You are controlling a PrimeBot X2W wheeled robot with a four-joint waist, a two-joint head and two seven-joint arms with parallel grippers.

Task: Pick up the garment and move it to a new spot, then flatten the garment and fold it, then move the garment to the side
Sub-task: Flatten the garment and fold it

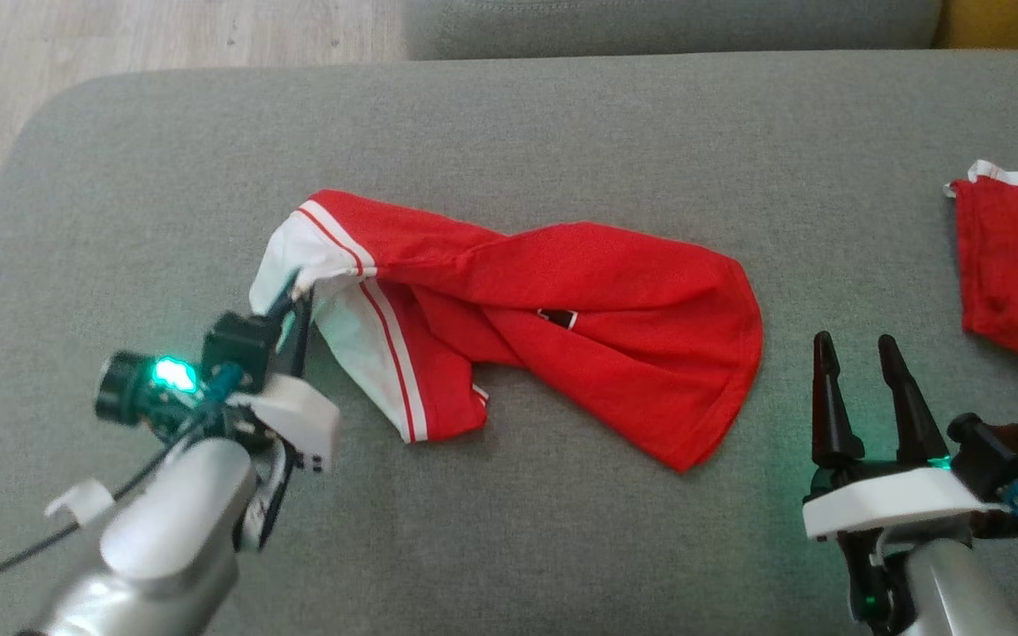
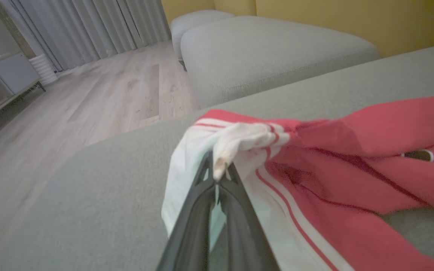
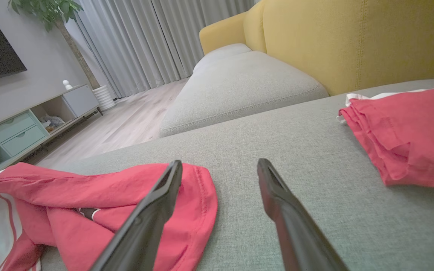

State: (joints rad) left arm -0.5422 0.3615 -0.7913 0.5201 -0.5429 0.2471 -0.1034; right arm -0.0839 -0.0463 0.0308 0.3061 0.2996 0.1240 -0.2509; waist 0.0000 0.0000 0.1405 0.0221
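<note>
Twisted red jersey garment [image 1: 580, 309] w/ white striped hem lies mid grey fabric sofa cushion [image 1: 562, 132], prob. soft, light & floppy, left gripper [image 1: 295, 291] clenched on its white near-left corner, right gripper [image 1: 855, 343] spread & empty just right of it, best 2nd grab: right-end red hem.

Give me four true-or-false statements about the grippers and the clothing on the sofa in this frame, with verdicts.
1. The left gripper is shut on the white striped edge of the garment. True.
2. The right gripper holds the garment's red end. False: it is open and empty, beside that end.
3. The garment lies flat and folded. False: it is twisted and crumpled.
4. A second red garment lies on the cushion to the robot's right. True.
</note>
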